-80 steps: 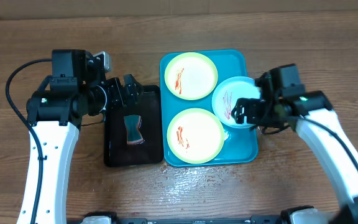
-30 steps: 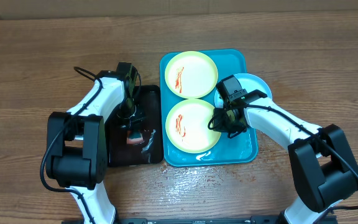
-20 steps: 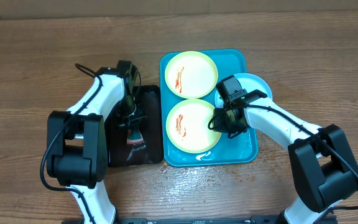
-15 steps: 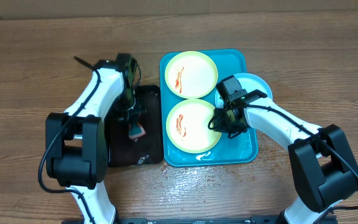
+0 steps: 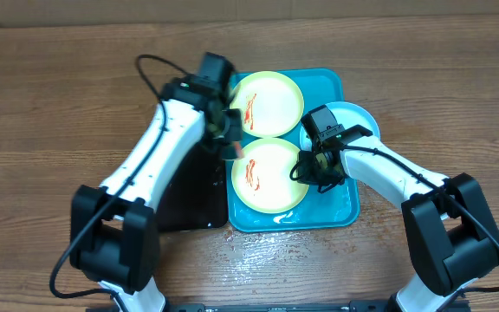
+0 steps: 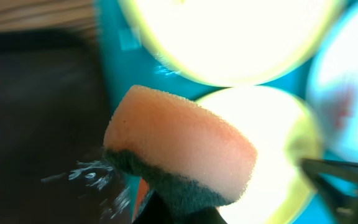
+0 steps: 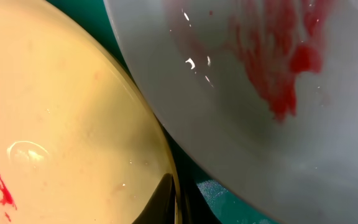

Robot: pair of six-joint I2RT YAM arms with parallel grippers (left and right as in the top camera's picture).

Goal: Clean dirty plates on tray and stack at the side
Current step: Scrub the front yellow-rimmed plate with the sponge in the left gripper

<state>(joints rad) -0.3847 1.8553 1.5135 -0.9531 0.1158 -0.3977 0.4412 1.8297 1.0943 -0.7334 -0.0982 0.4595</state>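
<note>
The turquoise tray [image 5: 336,212] holds two yellow-green plates, the far one [image 5: 267,104] and the near one [image 5: 271,173], each with a red smear. A light blue plate [image 5: 353,117] with a red smear [image 7: 278,81] overlaps the tray's right rim. My left gripper [image 5: 232,143] is shut on an orange sponge with a dark green underside [image 6: 179,149], which hangs over the tray's left edge between the yellow-green plates. My right gripper [image 5: 304,171] is shut on the near plate's right rim [image 7: 160,168], its dark fingers [image 7: 166,199] pinching the edge beside the blue plate.
A black tray [image 5: 189,208], wet with droplets [image 6: 86,174], lies left of the turquoise tray, partly under my left arm. Water spots mark the wooden table [image 5: 258,247] by the front edge. A cable [image 5: 154,65] loops above the left arm.
My left arm lifted the sponge off the black tray and swung right to the turquoise tray's left edge. The right arm moved down from the blue plate to the near plate's rim and shut its gripper; the plates have barely moved.
</note>
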